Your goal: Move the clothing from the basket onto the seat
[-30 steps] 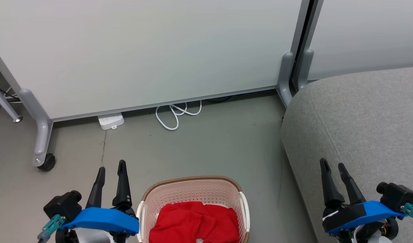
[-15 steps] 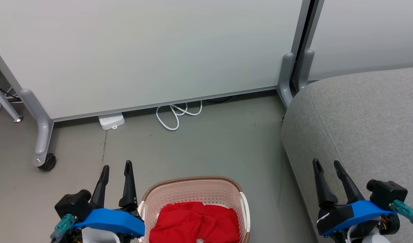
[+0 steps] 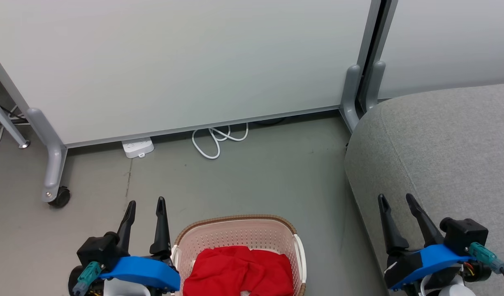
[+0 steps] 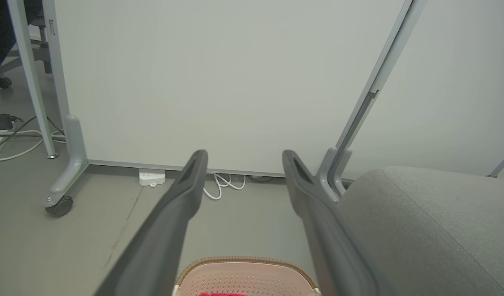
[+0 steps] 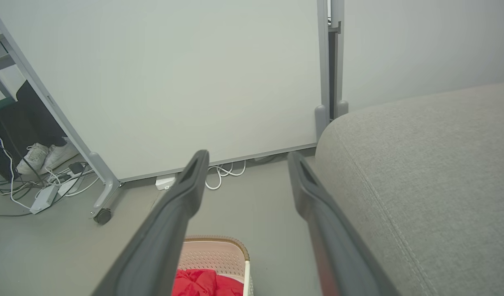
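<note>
The red clothing point(image 3: 240, 271) lies bunched inside the cream perforated basket point(image 3: 235, 230) with a brown rim, on the floor at the head view's bottom centre. The grey seat point(image 3: 445, 144) rises at the right. My left gripper point(image 3: 146, 202) stands open and empty just left of the basket. My right gripper point(image 3: 396, 197) is open and empty over the seat's front left edge. In the left wrist view the basket rim point(image 4: 243, 263) shows between the open fingers point(image 4: 182, 197). The right wrist view shows the clothing point(image 5: 202, 283), the basket point(image 5: 219, 253) and the seat point(image 5: 420, 164).
White partition panels point(image 3: 186, 61) on grey wheeled feet point(image 3: 54, 176) close off the back. A power strip point(image 3: 137, 147) and a coiled white cable point(image 3: 214, 142) lie at their foot. Shoes point(image 5: 46, 154) and cables lie beyond the left partition. Grey floor point(image 3: 256, 185) stretches between basket and panels.
Both grippers have drifted inward: the left toward the basket's left side, the right slightly left along the seat's edge. Both stay open. The clothing and basket have not moved.
</note>
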### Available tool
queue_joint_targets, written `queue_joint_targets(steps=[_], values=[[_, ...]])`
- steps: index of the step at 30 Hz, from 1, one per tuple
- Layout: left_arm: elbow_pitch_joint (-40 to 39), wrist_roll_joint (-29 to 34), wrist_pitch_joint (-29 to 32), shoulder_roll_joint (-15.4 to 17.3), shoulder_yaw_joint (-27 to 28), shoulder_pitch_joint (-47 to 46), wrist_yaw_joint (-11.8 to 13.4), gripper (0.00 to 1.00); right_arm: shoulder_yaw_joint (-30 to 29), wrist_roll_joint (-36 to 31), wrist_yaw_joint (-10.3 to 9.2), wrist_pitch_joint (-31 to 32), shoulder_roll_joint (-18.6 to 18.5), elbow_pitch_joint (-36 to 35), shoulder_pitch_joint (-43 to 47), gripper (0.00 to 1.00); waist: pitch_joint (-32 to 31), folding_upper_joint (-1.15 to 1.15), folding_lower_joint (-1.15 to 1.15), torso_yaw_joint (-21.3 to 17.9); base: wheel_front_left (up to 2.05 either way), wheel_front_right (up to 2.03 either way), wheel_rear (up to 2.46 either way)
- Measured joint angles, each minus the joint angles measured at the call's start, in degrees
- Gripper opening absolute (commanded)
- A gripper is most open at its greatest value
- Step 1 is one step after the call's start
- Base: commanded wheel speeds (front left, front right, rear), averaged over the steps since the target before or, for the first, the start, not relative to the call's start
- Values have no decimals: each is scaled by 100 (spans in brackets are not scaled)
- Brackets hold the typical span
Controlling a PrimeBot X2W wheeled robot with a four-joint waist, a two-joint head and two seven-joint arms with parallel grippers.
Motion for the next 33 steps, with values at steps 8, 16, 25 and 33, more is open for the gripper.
queue_joint_targets(steps=[8, 16, 25, 33], values=[[110, 188, -81, 4, -3, -1, 2, 100, -18, -358, 0, -70, -3, -13, 0, 100, -17, 0, 0, 17, 0, 0, 0], [146, 435, -183, 7, -46, -1, 30, 100, -13, -713, 1, -164, -8, -11, -2, 100, -24, 0, 0, 25, 0, 0, 0], [161, 703, -254, 9, -107, -10, 30, 100, 7, -993, 7, -235, -11, 4, -51, 100, -17, 0, 0, 32, 0, 0, 0], [166, 700, -254, 10, -105, -11, 31, 100, 19, -987, 7, -246, -12, 40, -54, 100, -21, 0, 0, 29, 0, 0, 0]])
